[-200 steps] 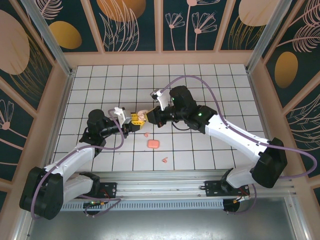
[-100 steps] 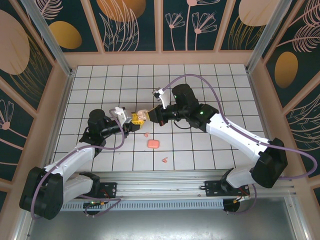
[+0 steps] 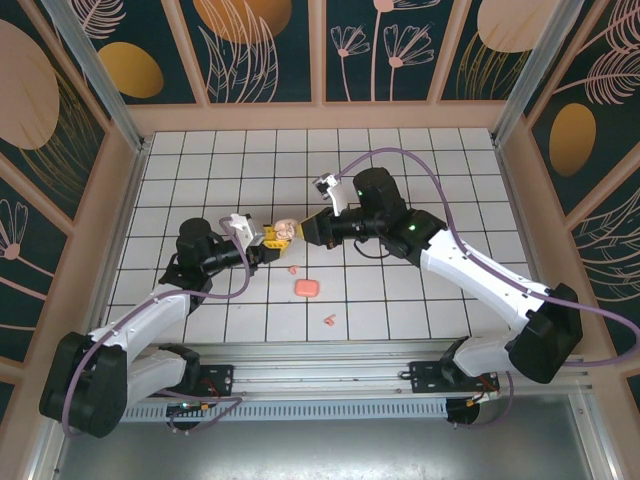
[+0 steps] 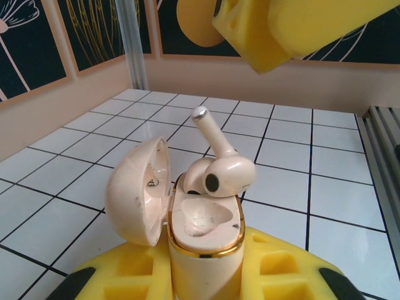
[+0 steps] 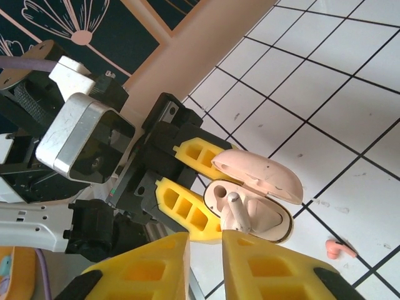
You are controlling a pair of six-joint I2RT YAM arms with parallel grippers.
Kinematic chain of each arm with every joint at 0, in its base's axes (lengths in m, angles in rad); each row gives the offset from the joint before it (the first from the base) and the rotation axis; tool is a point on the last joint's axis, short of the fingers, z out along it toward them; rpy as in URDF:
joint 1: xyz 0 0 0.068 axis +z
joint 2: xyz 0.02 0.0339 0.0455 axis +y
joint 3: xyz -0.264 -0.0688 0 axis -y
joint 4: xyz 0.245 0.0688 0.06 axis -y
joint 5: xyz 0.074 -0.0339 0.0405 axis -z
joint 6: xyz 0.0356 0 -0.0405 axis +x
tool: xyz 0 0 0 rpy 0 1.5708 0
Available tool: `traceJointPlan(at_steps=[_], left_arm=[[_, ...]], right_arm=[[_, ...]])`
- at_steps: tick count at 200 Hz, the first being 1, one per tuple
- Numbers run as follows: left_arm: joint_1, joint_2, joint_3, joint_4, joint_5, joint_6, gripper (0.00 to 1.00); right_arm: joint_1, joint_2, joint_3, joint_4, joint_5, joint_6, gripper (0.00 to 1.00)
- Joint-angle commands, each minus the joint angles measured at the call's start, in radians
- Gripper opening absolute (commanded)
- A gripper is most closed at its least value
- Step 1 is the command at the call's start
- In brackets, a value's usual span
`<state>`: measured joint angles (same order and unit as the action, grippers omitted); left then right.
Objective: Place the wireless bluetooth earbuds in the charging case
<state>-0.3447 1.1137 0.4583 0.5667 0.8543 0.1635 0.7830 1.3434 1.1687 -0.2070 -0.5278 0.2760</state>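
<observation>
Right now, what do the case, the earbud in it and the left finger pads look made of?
Case: glossy cream hard plastic, highlights; rim looks gold-metallic, perhaps plating. Earbud: same glossy plastic, silvery stem tip. Left finger pads: matte yellow, ribbed pockets, likely printed plastic.

We find no legible text, brand, number or sign. Sole candidate: small dark mark inside lid of cream charging case, seen from left wrist, too small and blurred for us to read. Same mark not discernible to us from right wrist or top view.
</observation>
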Motion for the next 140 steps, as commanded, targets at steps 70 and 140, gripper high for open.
traceJointPlan(at_steps=[70,140], left_arm=[[-0.004,0.001,0.027,0.038,0.012,-0.018,0.18],[-0.003,-0.008,0.025,0.042,0.012,-0.02,0.17]], right_arm=[[0.085,0.087,0.098,-0.084,0.18,-0.04,0.39],[0.105,0.124,0.121,-0.11,0.245,-0.057,0.36]])
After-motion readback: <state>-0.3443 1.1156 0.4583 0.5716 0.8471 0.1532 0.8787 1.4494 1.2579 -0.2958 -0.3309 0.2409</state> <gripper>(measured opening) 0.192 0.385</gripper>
